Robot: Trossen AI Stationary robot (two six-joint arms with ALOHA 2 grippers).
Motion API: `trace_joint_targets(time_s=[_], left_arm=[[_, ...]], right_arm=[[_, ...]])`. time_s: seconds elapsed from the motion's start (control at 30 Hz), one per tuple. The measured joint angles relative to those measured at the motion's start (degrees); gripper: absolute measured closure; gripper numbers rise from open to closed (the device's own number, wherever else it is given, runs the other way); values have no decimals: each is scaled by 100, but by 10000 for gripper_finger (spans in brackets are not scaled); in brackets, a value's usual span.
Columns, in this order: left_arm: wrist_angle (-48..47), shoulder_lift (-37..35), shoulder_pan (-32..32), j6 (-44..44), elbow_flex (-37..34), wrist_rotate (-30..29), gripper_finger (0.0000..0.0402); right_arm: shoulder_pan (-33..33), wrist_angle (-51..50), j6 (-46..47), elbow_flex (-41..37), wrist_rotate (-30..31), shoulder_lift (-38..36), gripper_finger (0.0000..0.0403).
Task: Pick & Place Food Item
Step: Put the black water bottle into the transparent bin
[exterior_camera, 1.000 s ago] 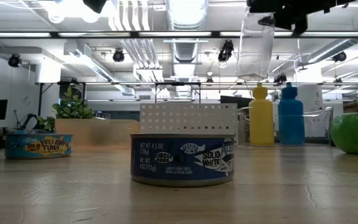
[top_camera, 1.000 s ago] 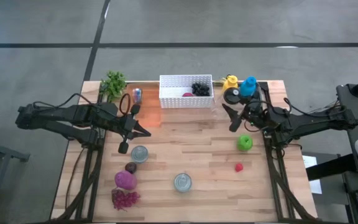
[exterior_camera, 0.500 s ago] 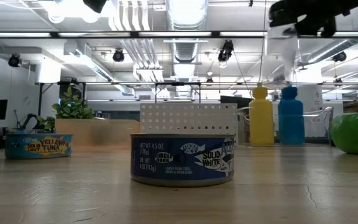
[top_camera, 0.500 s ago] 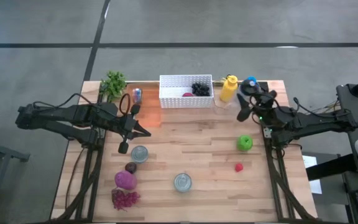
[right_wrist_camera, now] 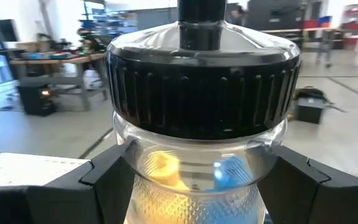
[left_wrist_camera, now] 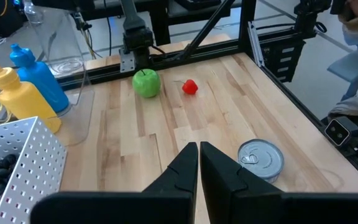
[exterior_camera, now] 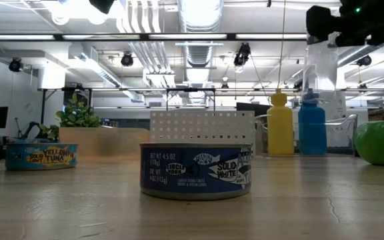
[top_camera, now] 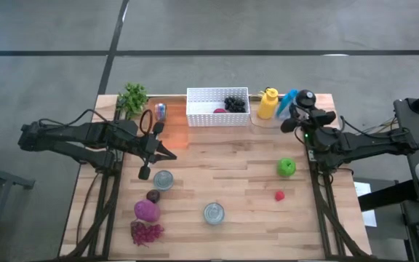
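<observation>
My left gripper (left_wrist_camera: 198, 163) waits to the left of the basket (top_camera: 217, 118), with its fingers pressed together and nothing between them, so I see little danger on that side. To the right of the basket stand the yellow bottle (top_camera: 268, 103) and the blue bottle (top_camera: 288, 102), close to each other. Just right of these, my right gripper (right_wrist_camera: 197, 193) is clamped on a clear jar (right_wrist_camera: 197, 158) with a black lid, one finger on each side of the body under the lid, and the jar hangs in the air above the table. I think this jar is the thing I must place, and it looks empty. The wall of the jar is smooth and round, so it could slide down or turn in my fingers if I swing the arm fast. The two bottles are very near my path to the basket, and a low or careless move could knock them over. The jar also looks tall for the basket, so it may tip there when I let go. Further right of the basket, toward the front, lies the apple (top_camera: 286, 167), well apart from my arm.
</observation>
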Motion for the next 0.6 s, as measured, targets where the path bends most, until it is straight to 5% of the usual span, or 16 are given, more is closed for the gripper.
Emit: trace_joint_targets(time_s=[0.6], left_arm=[[40,0,2,123,0,0,378]], right_arm=[[-742,13,710,-657,313,13,129]])
